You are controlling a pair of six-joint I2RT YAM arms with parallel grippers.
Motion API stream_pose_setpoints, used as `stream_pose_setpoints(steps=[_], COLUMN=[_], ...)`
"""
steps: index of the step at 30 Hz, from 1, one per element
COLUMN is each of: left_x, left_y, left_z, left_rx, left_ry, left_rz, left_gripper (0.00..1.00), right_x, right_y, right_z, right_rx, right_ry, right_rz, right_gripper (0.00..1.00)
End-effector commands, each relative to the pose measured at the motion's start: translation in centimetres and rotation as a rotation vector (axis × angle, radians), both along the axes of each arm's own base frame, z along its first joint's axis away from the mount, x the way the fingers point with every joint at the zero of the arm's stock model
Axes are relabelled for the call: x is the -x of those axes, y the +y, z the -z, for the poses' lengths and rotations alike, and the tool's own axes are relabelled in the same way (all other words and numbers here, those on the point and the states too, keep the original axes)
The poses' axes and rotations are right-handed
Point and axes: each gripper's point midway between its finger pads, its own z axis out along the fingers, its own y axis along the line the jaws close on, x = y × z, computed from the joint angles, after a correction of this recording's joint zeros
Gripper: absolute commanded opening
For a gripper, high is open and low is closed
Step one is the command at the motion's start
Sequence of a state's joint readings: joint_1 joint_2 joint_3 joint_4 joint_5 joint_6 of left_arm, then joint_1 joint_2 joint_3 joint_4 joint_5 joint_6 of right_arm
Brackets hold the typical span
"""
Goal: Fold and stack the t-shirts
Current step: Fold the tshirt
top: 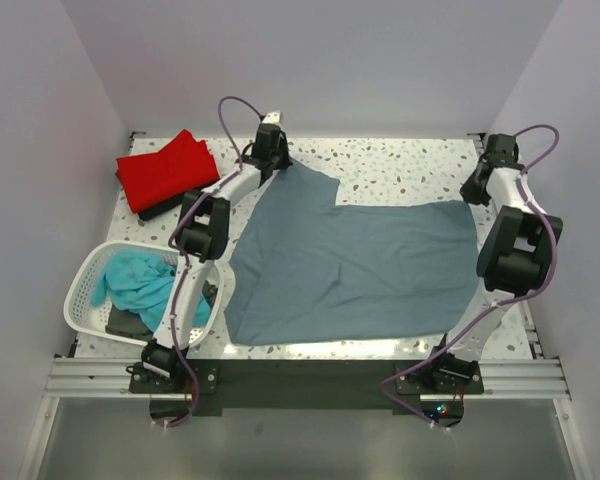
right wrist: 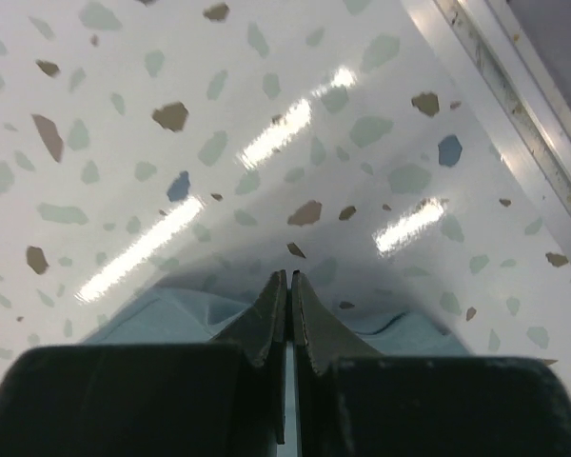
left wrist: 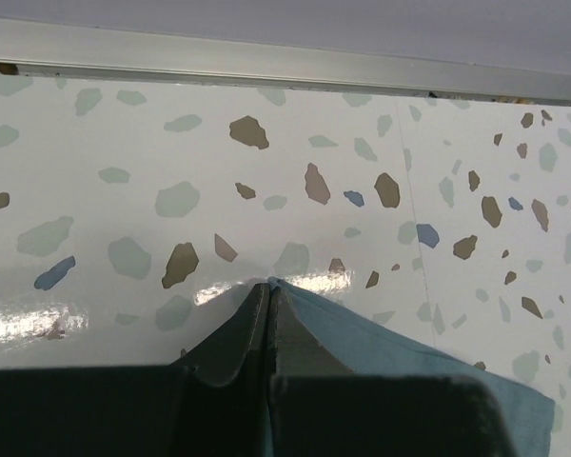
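Left tool (left wrist: pixel 268 286) and right tool (right wrist: pixel 289 276) are each clamped on a far corner of the grey tee (top: pixel 350 265), which you see spread unfolded on the tabletop (top: pixel 400 165). The red tee (top: pixel 165 170) lies folded far left; the teal tee (top: pixel 140 282) waits in the basket (top: pixel 70 295).

Right end effector (right wrist: pixel 288 279), fingers together, pinches the grey-blue t-shirt (right wrist: pixel 157 314) on the speckled table (right wrist: pixel 219 114)

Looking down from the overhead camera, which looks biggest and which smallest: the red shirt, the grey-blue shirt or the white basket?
1. grey-blue shirt, spread flat, by far the largest
2. white basket
3. red shirt, bunched smaller at the far left corner
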State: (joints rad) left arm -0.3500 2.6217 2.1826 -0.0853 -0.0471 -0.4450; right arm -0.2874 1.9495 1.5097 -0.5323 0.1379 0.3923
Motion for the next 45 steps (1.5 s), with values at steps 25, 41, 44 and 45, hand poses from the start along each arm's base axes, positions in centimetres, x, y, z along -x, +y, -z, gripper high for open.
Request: stream_pose_setpoints(steps=[25, 41, 44, 45], left_x=[2.0, 19.2, 21.6, 22.3], left_y=[-0.1, 0.3, 1.3, 1.6], left_z=[-21.5, -19.4, -19.1, -19.1], left_rx=[0.333, 0.264, 0.241, 0.237], left_ry=[-0.463, -0.343, -0.330, -0.330], left_rz=[0.207, 0.435, 0.418, 0.413], left_gripper=[0.00, 0.00, 0.00, 0.00], right_x=[-5.9, 2.3, 3.7, 4.3], right_y=[-1.0, -0.3, -0.6, -0.5], right_z=[-6.5, -8.0, -7.7, -7.2], right_rx=[0.013, 0.089, 0.109, 0.109], right_ry=[-0.153, -0.115, -0.093, -0.077], right_rz=[-0.034, -0.001, 0.015, 0.020], right_gripper=[0.00, 0.00, 0.00, 0.00])
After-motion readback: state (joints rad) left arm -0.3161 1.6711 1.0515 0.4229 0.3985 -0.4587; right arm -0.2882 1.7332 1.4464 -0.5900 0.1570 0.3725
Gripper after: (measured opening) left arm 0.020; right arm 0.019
